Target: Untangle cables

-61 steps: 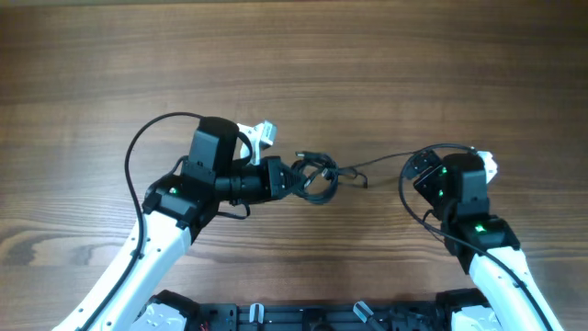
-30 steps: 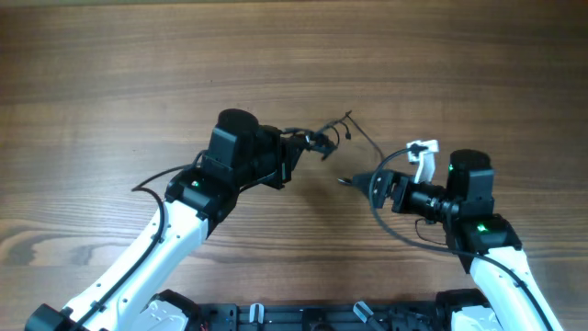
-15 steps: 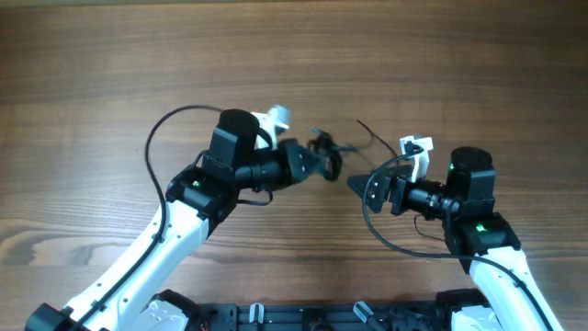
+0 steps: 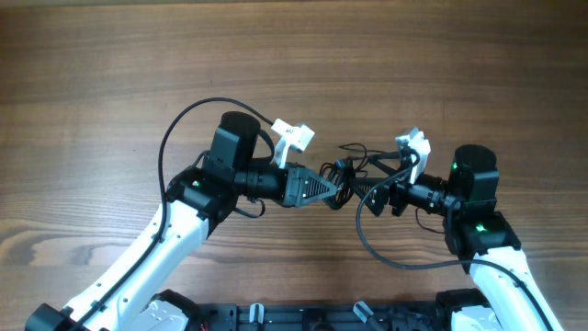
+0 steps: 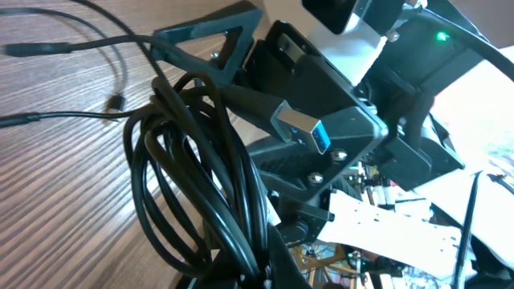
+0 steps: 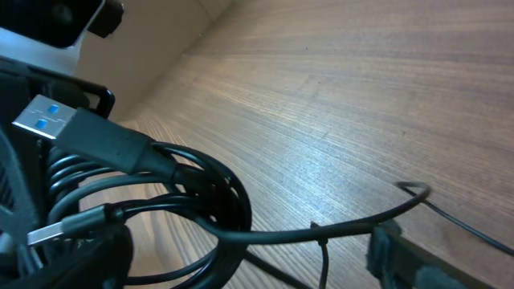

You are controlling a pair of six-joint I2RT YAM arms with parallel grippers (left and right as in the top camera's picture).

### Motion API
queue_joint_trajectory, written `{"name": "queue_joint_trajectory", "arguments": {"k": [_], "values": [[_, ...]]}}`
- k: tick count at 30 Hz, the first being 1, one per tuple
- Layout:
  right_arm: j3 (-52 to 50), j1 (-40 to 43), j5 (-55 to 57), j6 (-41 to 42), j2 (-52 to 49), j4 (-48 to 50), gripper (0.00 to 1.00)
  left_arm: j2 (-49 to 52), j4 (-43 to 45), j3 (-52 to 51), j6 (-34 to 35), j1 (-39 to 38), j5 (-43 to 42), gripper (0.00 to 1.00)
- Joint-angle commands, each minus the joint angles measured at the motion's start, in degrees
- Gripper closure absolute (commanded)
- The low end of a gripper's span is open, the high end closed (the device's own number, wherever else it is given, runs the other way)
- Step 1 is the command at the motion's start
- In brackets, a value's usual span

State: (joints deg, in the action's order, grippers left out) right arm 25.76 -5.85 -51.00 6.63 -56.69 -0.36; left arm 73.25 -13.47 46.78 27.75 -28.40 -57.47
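Note:
The cables (image 4: 350, 165) are a small knotted coil of thin black wire hanging between the two grippers, with loose strands trailing up and to the right. My left gripper (image 4: 334, 188) points right and is shut on the coil (image 5: 201, 185), which fans up out of its jaws. A USB plug (image 5: 299, 128) with a blue insert sticks out of the bundle. My right gripper (image 4: 371, 192) faces it from the right and stands open. One strand (image 6: 337, 229) crosses between its fingers (image 6: 392, 250), and the coil (image 6: 193, 201) lies just in front of them.
The thicker black arm cables loop beside each arm, the left one (image 4: 179, 138) and the right one (image 4: 377, 253). Bare wooden table (image 4: 294, 64) lies all around. White camera mounts (image 4: 294, 136) stick up from both wrists.
My left gripper has swung right and slightly down with the coil in it. The right gripper has come in to meet it, and the coil now sits at its open jaws.

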Motion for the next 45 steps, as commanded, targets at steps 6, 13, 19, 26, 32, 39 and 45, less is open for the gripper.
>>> {"name": "queue_joint_trajectory", "arguments": {"k": [6, 13, 19, 26, 32, 39, 45], "values": [[0.5, -0.2, -1.7, -3.9, -0.2, -4.9, 0.00, 0.0, 0.8, 0.7, 1.0, 0.2, 5.1, 0.96], [0.7, 2.4, -9.5, -1.7, 5.7, -4.7, 0.00, 0.0, -1.6, 0.7, 6.4, 3.3, 22.5, 0.96], [0.7, 3.9, -5.5, -3.4, 10.1, -2.2, 0.07, 0.0, -1.5, 0.7, -3.2, 4.7, 11.3, 0.96], [0.7, 3.9, -1.6, -10.5, 6.9, -2.1, 0.18, 0.0, 0.8, 0.7, -15.8, 4.7, -7.8, 0.96], [0.7, 3.9, -7.7, -11.1, 1.3, 0.1, 0.19, 0.0, 0.9, 0.7, -15.8, 4.4, -9.5, 0.96], [0.7, 3.9, -16.4, -11.0, -4.0, 5.7, 0.24, 0.1, 0.9, 0.7, -15.8, 2.2, -10.0, 0.96], [0.7, 3.8, -19.6, -11.0, -5.6, 7.8, 0.30, 0.1, 1.5, 0.7, -15.8, 0.9, -10.0, 0.96]]}}
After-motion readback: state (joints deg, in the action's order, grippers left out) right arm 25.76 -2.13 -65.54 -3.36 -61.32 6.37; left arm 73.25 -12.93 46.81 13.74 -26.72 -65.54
